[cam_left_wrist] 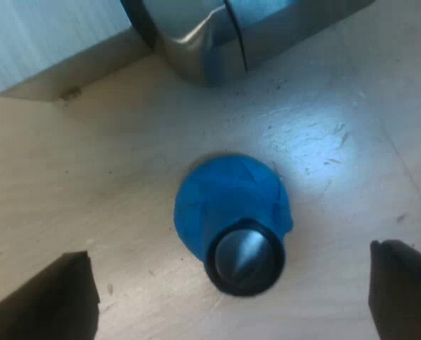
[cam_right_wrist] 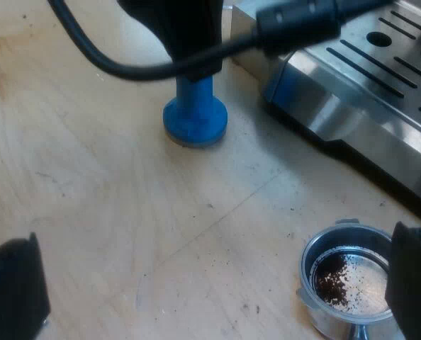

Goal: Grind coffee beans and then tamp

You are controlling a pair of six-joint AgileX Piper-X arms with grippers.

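A blue tamper (cam_left_wrist: 228,202) with a shiny, black-rimmed top stands upright on the wooden table, close to the espresso machine (cam_left_wrist: 217,35). My left gripper (cam_left_wrist: 228,251) hovers over it, open, one finger wide on each side and neither touching. In the right wrist view the tamper (cam_right_wrist: 195,117) stands under the left arm's dark gripper (cam_right_wrist: 182,35). The metal holder (cam_right_wrist: 346,283) lies on the table by the machine's drip tray (cam_right_wrist: 380,78), its basket holding a little dark coffee. My right gripper (cam_right_wrist: 214,283) is open above the table with nothing between its fingers.
The pale ribbed surface beside the machine's corner is part of its metal body. Specks of coffee grounds are scattered on the wooden table (cam_right_wrist: 125,212) around the holder.
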